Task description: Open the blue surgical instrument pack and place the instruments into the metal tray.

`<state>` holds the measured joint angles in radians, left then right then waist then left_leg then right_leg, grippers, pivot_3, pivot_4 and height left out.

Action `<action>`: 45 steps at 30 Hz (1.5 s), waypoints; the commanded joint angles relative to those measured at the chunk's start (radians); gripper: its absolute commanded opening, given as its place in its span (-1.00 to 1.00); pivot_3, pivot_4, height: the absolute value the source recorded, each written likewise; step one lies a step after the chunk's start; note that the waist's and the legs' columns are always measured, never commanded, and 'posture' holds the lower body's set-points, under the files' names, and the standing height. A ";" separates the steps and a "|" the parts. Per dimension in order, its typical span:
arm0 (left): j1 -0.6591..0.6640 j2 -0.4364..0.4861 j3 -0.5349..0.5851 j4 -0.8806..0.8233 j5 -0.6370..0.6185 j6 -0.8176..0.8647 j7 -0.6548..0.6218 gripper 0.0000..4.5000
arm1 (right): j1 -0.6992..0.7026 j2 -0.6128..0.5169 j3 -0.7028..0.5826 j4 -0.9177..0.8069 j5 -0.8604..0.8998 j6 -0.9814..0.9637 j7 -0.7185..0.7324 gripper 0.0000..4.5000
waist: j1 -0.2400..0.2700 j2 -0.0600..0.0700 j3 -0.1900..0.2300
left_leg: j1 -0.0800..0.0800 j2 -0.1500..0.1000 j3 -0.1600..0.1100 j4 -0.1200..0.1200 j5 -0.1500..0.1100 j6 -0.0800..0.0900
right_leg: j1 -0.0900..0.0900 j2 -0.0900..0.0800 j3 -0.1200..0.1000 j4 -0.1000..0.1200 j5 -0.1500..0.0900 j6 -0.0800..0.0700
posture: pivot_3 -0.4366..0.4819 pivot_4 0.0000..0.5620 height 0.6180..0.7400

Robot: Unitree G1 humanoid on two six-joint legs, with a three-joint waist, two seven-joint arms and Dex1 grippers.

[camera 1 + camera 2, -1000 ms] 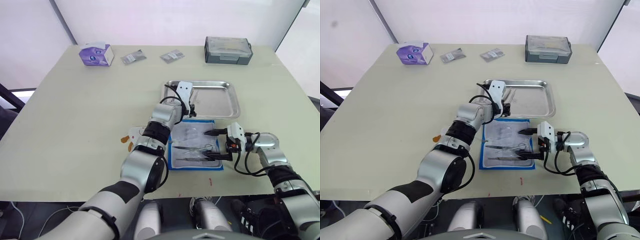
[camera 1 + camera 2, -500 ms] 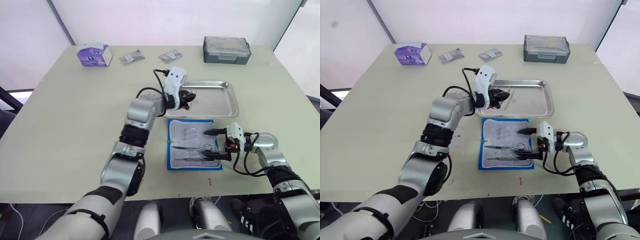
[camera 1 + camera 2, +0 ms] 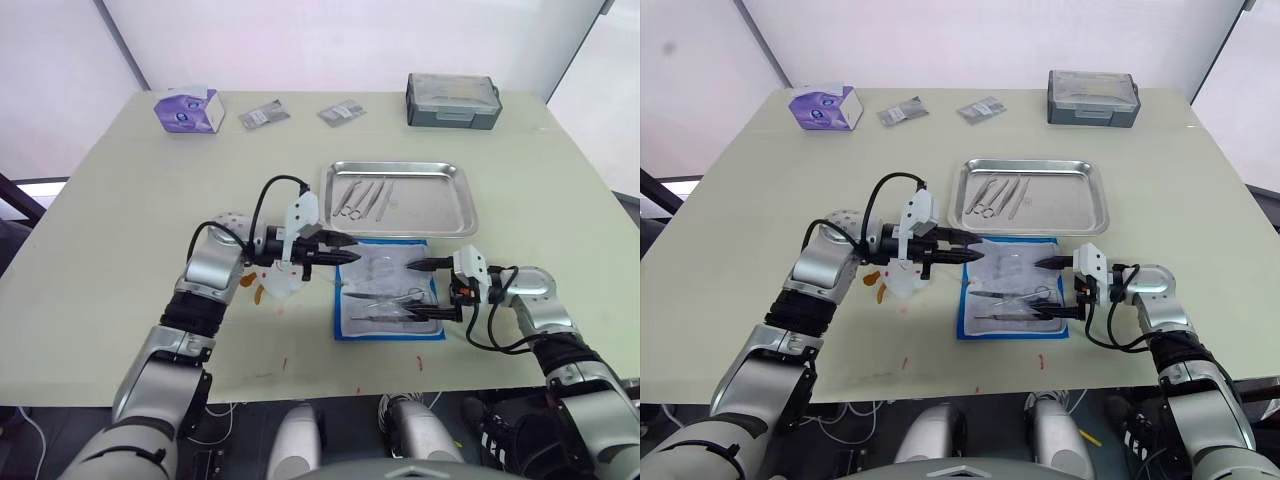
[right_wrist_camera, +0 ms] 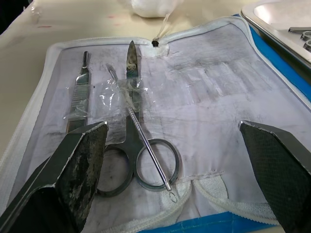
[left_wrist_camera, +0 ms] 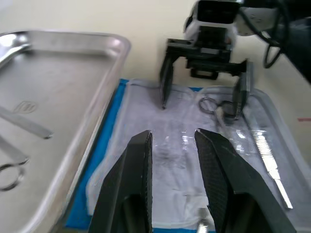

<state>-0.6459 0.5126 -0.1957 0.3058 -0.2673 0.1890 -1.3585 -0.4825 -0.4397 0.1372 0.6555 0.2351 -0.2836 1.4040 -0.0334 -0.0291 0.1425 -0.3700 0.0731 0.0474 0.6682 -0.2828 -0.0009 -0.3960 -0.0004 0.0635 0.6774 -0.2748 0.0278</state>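
The blue surgical instrument pack (image 3: 390, 300) lies open on the table, white lining up, just in front of the metal tray (image 3: 435, 205). Scissors (image 4: 129, 121), a thin probe (image 4: 143, 145) and a flat-handled tool (image 4: 80, 92) still rest on the lining. Several instruments (image 3: 360, 197) lie in the tray's left half. My right gripper (image 3: 430, 290) stands wide open over the pack's right side, its fingers (image 4: 73, 170) straddling the scissors' rings. My left gripper (image 3: 338, 252) hovers at the pack's far left corner, open narrowly with nothing between its fingers (image 5: 138, 165).
A crumpled white wrapper (image 3: 280, 280) with orange bits lies under the left gripper. Along the table's far edge sit a purple tissue box (image 3: 188, 108), two grey sachets (image 3: 265, 116) and a grey lidded box (image 3: 453, 100).
My left arm has drawn back from over the tray's left end to the pack's far left corner, uncovering the instruments in the tray. The right gripper has stayed put.
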 commanded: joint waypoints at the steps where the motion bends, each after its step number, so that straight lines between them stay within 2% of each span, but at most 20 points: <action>1: 0.005 0.013 0.020 0.004 -0.018 -0.049 -0.043 -0.35 | 0.056 -0.005 0.040 0.048 -0.053 0.028 0.005 1.00 | 0.000 0.000 0.000 | 0.000 0.000 0.000 0.000 0.000 0.000 | 0.000 0.000 0.000 0.000 0.000 0.000 | -0.05 -0.47 0.86; 2: 0.012 0.018 0.017 0.011 -0.014 -0.069 -0.059 -0.35 | 0.057 -0.007 0.039 0.047 -0.053 0.029 0.006 1.00 | 0.000 0.000 0.000 | 0.000 0.000 0.000 0.000 0.000 0.000 | 0.000 0.000 0.000 0.000 0.000 0.000 | -0.05 -0.47 0.86; 3: 0.023 0.028 0.009 0.014 -0.012 -0.088 -0.088 -0.16 | 0.058 -0.009 0.039 0.045 -0.052 0.030 0.007 1.00 | 0.000 0.000 0.000 | 0.000 0.000 0.000 0.000 0.000 0.000 | 0.000 0.000 0.000 0.000 0.000 0.000 | -0.05 -0.47 0.86; 5: 0.039 0.042 -0.002 0.024 -0.005 -0.128 -0.127 0.04 | 0.060 -0.013 0.038 0.040 -0.051 0.033 0.009 1.00 | -0.001 0.000 0.000 | 0.000 0.000 0.000 0.000 0.000 0.000 | 0.000 0.000 0.000 0.000 0.000 0.000 | -0.05 -0.47 0.86; 6: 0.044 0.046 -0.004 0.031 -0.004 -0.147 -0.143 0.29 | 0.061 -0.014 0.037 0.038 -0.050 0.035 0.010 1.00 | -0.001 0.000 0.000 | 0.000 0.000 0.000 0.000 0.000 0.000 | 0.000 0.000 0.000 0.000 0.000 0.000 | -0.05 -0.47 0.86; 9: 0.050 0.043 -0.006 0.062 0.003 -0.200 -0.164 0.58 | 0.066 -0.017 0.036 0.030 -0.048 0.039 0.011 1.00 | 0.004 0.000 0.000 | 0.000 0.000 0.000 0.000 0.000 0.000 | 0.000 0.000 0.000 0.000 0.000 0.000 | -0.05 -0.47 0.86; 10: 0.050 0.041 -0.006 0.070 0.003 -0.211 -0.170 0.79 | 0.068 -0.018 0.036 0.028 -0.048 0.040 0.011 1.00 | 0.005 0.000 0.000 | 0.000 0.000 0.000 0.000 0.000 0.000 | 0.000 0.000 0.000 0.000 0.000 0.000 | -0.05 -0.47 0.86; 11: 0.053 0.038 -0.008 0.077 0.006 -0.227 -0.175 0.92 | 0.070 -0.019 0.036 0.024 -0.047 0.042 0.011 1.00 | 0.006 0.000 0.000 | 0.000 0.000 0.000 0.000 0.000 0.000 | 0.000 0.000 0.000 0.000 0.000 0.000 | -0.05 -0.47 0.86; 12: 0.056 0.032 -0.010 0.083 0.006 -0.244 -0.182 0.98 | 0.072 -0.020 0.036 0.020 -0.046 0.045 0.011 1.00 | 0.006 0.000 0.000 | 0.000 0.000 0.000 0.000 0.000 0.000 | 0.000 0.000 0.000 0.000 0.000 0.000 | -0.05 -0.47 0.86; 26: 0.055 -0.049 -0.013 0.232 0.039 -0.407 -0.184 0.98 | 0.096 -0.044 0.011 -0.087 0.003 0.099 0.018 1.00 | 0.021 0.000 0.000 | 0.000 0.000 0.000 0.000 0.000 0.001 | 0.000 0.000 0.000 0.000 0.000 0.000 | -0.05 -0.47 0.86; 45: 0.026 -0.099 -0.049 0.360 0.109 -0.508 -0.191 0.98 | 0.198 -0.131 -0.109 -0.527 0.175 0.299 -0.060 1.00 | 0.023 0.009 0.005 | -0.009 0.000 -0.001 0.002 0.000 0.001 | -0.008 0.000 0.000 0.001 0.000 0.000 | -0.05 -0.47 0.86</action>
<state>-0.6267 0.4219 -0.2192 0.6401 -0.1843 -0.3116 -1.5404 -0.2883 -0.5562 0.0628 0.2013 0.3674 -0.0036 1.3562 -0.0104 -0.0206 0.1470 -0.3794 0.0725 0.0468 0.6700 -0.2830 0.0001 -0.4037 -0.0001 0.0632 0.6781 -0.2746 0.0282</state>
